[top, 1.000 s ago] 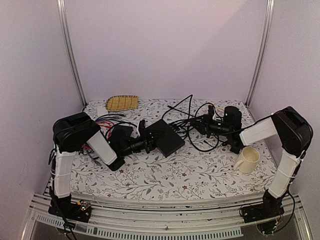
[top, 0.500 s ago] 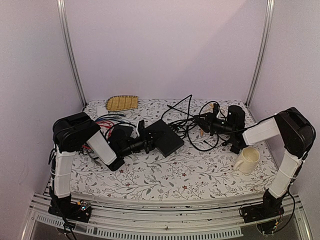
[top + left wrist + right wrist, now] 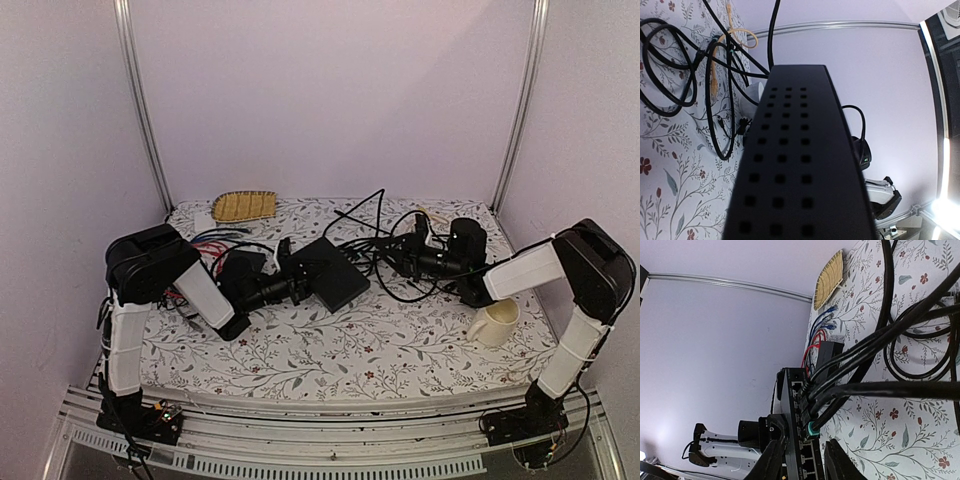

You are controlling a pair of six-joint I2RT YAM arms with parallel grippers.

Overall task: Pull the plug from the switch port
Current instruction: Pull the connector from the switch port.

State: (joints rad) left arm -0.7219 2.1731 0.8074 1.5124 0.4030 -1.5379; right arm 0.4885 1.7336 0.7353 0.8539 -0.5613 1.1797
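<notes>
Two jaws of the right tool [image 3: 802, 455] have just spread, empty, so the plugs [image 3: 810, 427] stay in the switch [image 3: 790, 385] that the left tool [image 3: 290, 287] clamps.

No text, label or number can be read anywhere.

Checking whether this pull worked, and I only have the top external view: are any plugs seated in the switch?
Observer: Yes. The right wrist view shows several black cables plugged into the port row of the switch, and one teal-booted plug.
Operator: Do the right jaws hold one?
Observer: No. The right gripper has its jaws apart, gripping no cable.
Operator: Any free ports?
Observer: Yes, empty ports show beside the teal-booted plug.
</notes>
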